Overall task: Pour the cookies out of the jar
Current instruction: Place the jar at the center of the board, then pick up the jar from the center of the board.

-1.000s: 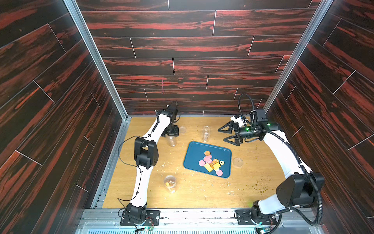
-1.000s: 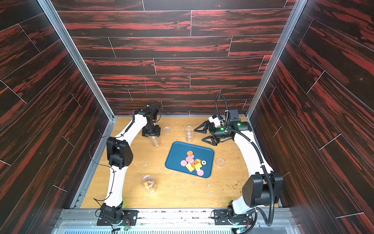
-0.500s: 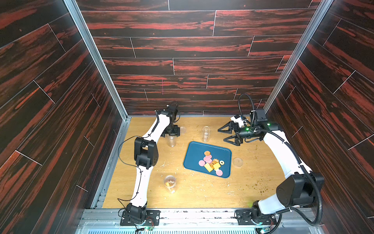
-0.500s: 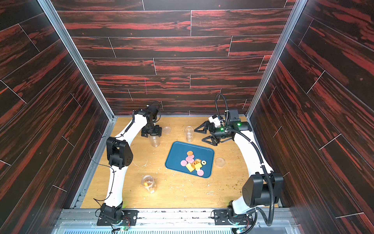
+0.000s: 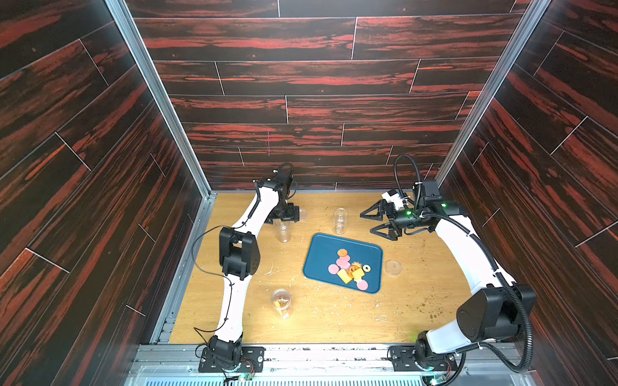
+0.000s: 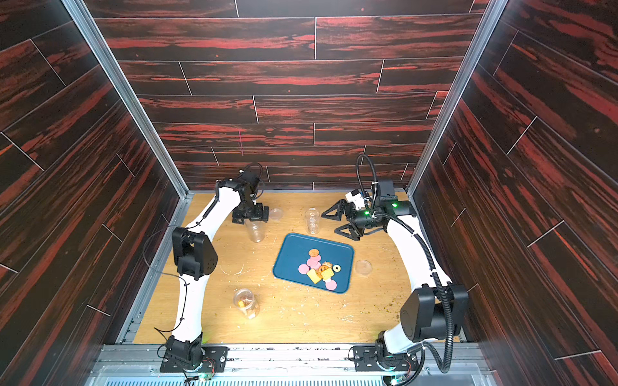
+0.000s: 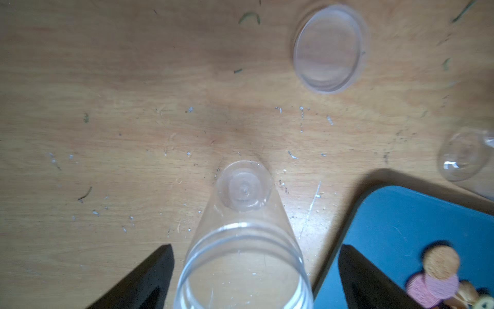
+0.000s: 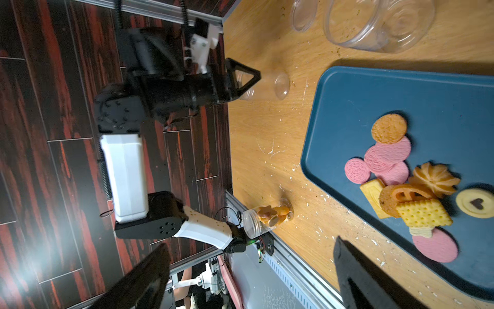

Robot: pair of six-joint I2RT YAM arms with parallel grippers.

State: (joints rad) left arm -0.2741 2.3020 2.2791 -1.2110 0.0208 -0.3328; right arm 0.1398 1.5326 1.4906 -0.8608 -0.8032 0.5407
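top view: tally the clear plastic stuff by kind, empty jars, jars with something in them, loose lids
empty jars: 2
jar with cookies: 1
loose lids: 2
total: 5

A clear lid (image 5: 393,267) lies just beside the blue tray (image 5: 326,249).

Both top views high above whole table (image 5: 334,320); wrist views close, cookies (image 7: 441,270) in both.
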